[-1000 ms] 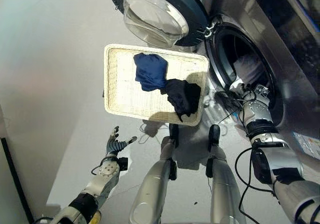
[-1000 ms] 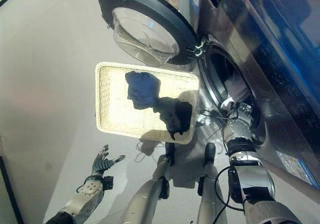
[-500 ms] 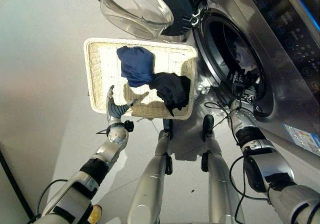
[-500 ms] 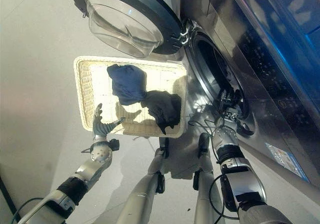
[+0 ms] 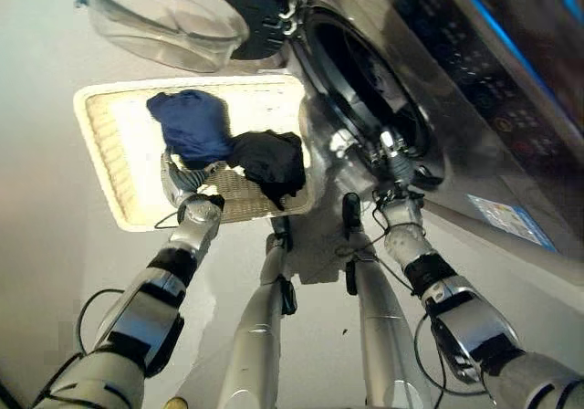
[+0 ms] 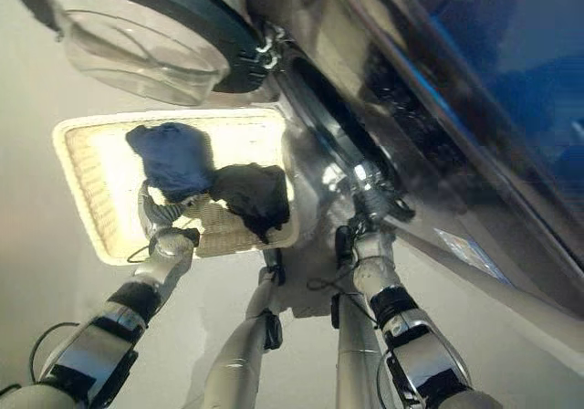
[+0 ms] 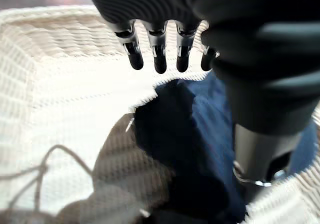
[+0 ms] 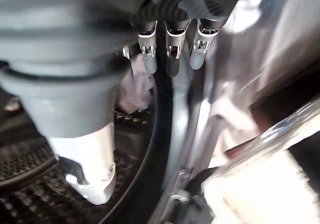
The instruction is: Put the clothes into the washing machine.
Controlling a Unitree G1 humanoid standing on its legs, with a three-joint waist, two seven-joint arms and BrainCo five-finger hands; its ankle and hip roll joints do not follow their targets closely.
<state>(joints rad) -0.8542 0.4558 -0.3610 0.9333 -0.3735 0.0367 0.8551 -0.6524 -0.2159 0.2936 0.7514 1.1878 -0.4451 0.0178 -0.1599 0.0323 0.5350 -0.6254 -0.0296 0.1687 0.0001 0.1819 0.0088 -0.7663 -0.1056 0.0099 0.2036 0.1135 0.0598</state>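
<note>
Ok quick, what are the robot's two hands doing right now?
Left hand: open, fingers beside the dark blue cloth, holding nothing.
Right hand: open, empty, at the washing machine's round opening.

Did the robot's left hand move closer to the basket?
Yes. The left hand went from the bare floor forward into the basket, beside the blue garment.

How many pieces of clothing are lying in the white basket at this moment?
2. A blue garment lies near the basket's middle, by the left hand. A black garment lies beside it, toward the washing machine. More may be hidden underneath them.
</note>
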